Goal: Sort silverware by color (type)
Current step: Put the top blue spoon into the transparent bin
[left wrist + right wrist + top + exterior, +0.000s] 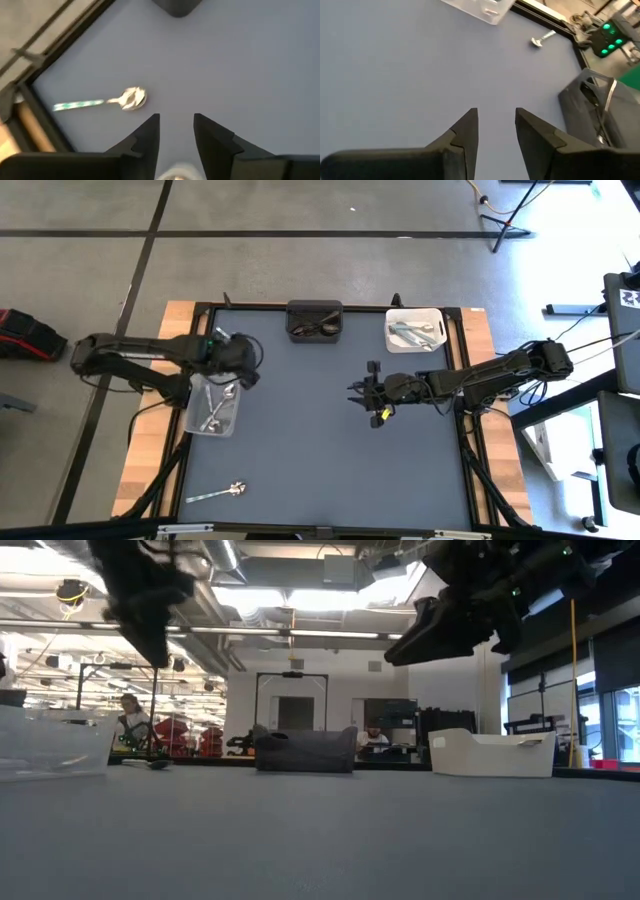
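Observation:
My left gripper (245, 372) hangs open above the far end of a clear bin (232, 430) that holds silver spoons (215, 410). In the left wrist view its fingers (150, 132) stand apart over bare mat, near a silver spoon (132, 97) lying flat. That spoon (222, 334) lies by the table's far left corner. Another silver spoon (215, 493) lies flat near the near left corner. My right gripper (362, 392) is open over the middle of the mat, raised (400, 650), pointing left, with nothing between its fingers (467, 127).
A black bin (315, 308) with dark utensils (318, 328) and a white bin (392, 340) with silver utensils (415, 333) stand along the far edge. A raised black frame (460, 380) borders the mat. The middle and near right of the mat are bare. People show in the room behind (128, 715).

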### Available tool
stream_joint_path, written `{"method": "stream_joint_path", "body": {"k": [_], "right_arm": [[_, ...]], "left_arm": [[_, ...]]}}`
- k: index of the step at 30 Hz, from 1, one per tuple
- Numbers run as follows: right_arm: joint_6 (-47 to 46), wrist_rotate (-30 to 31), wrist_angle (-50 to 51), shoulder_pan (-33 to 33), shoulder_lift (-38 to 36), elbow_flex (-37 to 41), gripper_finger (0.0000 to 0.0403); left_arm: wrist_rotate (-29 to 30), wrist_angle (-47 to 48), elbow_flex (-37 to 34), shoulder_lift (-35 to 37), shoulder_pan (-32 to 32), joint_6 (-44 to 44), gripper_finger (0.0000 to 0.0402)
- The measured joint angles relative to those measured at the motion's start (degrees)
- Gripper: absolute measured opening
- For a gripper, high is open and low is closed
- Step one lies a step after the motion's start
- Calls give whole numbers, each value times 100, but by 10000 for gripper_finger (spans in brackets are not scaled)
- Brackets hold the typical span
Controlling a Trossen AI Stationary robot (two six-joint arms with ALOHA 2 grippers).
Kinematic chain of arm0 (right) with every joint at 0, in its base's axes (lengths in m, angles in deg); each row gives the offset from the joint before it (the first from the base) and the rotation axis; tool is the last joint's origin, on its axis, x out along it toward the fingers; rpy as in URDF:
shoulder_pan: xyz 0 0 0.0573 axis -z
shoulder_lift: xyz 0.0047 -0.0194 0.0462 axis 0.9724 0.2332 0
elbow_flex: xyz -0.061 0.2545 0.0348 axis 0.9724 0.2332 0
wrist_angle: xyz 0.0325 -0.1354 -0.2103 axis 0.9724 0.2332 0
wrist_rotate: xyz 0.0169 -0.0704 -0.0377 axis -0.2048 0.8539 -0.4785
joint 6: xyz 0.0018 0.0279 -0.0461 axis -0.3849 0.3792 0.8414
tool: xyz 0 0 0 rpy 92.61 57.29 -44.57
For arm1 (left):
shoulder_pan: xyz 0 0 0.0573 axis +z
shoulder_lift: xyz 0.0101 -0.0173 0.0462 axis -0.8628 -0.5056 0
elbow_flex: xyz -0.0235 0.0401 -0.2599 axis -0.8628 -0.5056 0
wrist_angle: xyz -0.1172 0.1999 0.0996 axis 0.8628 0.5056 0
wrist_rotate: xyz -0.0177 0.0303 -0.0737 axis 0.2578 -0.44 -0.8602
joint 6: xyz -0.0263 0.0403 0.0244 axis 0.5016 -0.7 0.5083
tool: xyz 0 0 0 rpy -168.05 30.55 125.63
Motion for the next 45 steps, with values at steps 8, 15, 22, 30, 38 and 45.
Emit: {"method": "stream_joint_path", "body": {"k": [8, 15, 22, 30, 38, 45], "right_arm": [[-52, 123, 75, 0, 0, 0, 120], [-74, 125, 113, -1, 0, 0, 120], [-91, 125, 167, 0, 0, 0, 120], [-91, 125, 164, 0, 0, 0, 120], [-91, 125, 168, -1, 0, 0, 120], [-89, 125, 169, -1, 0, 0, 120]], "left_arm": [[-246, -950, -123, -1035, 1031, -814, 152], [-226, -945, -125, -2264, 1391, -859, 152], [-154, -1131, -125, -3212, 1652, -879, 153], [408, -1225, -125, -3734, 2017, -850, 153], [508, -1459, -112, -3830, 2243, -1029, 134], [440, -1493, -123, -3844, 2259, -1032, 49]]}}
